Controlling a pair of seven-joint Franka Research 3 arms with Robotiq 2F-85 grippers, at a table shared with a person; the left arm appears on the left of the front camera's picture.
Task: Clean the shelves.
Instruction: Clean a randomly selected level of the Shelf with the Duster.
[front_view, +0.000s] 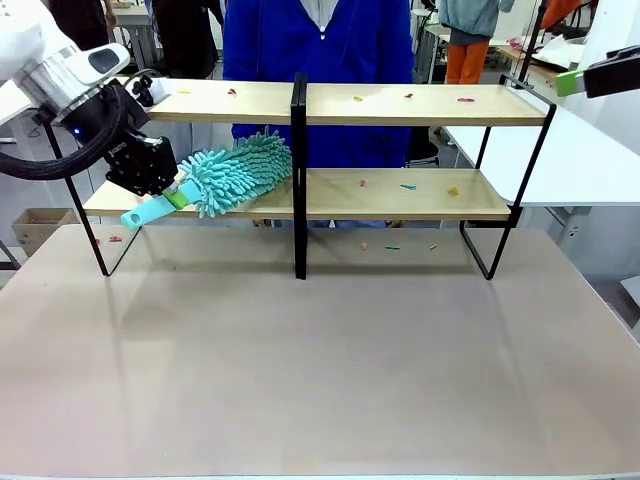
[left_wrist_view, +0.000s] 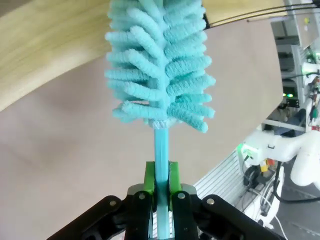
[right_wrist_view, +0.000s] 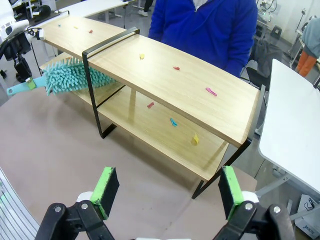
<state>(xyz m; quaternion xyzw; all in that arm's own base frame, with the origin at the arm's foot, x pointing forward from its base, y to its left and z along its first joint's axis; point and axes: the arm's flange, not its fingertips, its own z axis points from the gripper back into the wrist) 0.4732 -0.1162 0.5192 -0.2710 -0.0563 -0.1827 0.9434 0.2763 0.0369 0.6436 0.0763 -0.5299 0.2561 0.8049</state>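
Two boards are awaiting sweeping; at left, the left gripper (front_view: 172, 195) is clamping the handle of the teal duster (front_view: 238, 170) — its head lying on the lower board of the shelves (front_view: 420, 105) along the table's (front_view: 320, 380) far side, long axis pointing right toward the centre post (front_view: 298, 180); next is probably calling for a leftward push at the scraps (front_view: 408, 186); the right gripper (right_wrist_view: 168, 192) is hanging wide open.

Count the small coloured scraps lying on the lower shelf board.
3, all right of the centre post: red scrap, teal scrap, then yellow scrap toward the end. The duster may hide others.
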